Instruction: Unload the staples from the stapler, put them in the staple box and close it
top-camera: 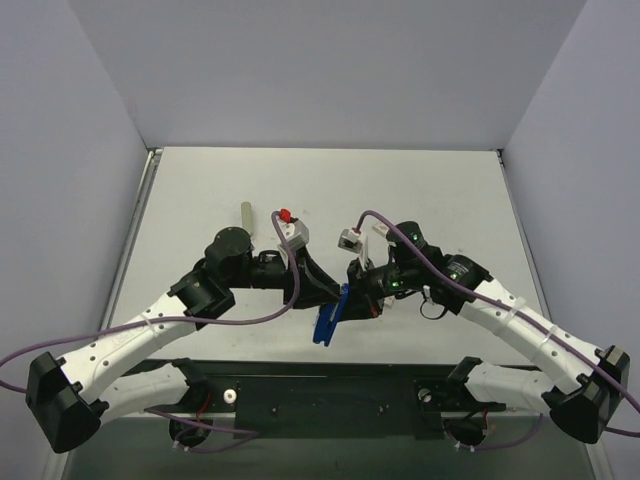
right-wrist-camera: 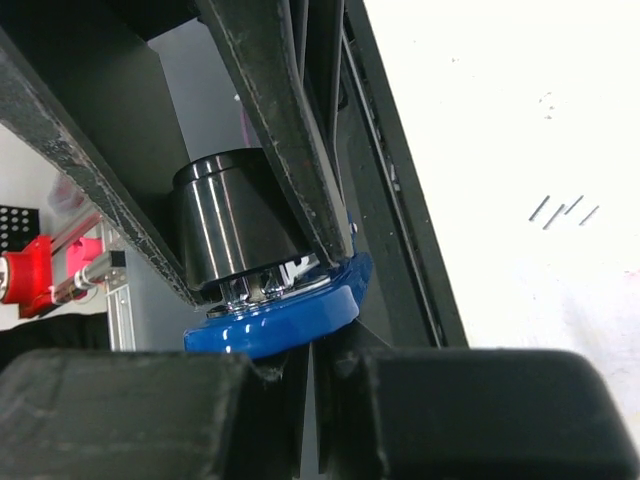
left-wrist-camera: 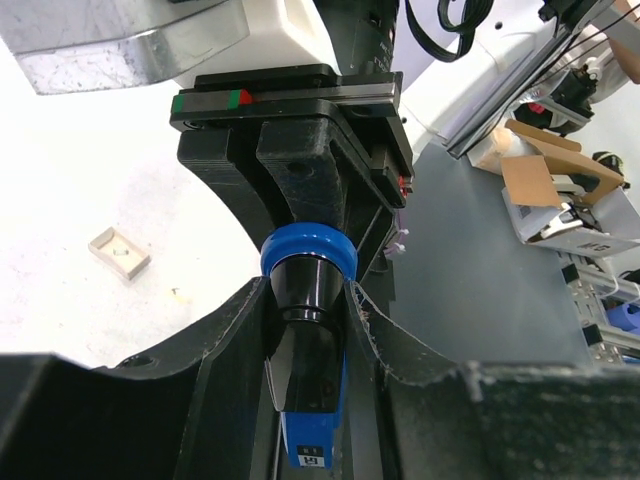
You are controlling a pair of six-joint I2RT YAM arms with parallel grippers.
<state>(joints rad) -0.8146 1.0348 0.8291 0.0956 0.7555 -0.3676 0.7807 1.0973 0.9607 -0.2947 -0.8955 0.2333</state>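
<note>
Left gripper [left-wrist-camera: 308, 300]: pinches stapler [left-wrist-camera: 305, 250] mid-air. Right gripper [right-wrist-camera: 312, 390]: pressed together beside blue lip [right-wrist-camera: 280, 320]. Opening step apparently in hand; next calls for swinging it open, shaking staples out.

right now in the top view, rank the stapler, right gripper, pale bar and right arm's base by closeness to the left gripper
1. stapler, held in the left gripper, centre front
2. right gripper, just to its right, on the same stapler
3. pale bar, farther back on the left
4. right arm's base, near right corner
</note>
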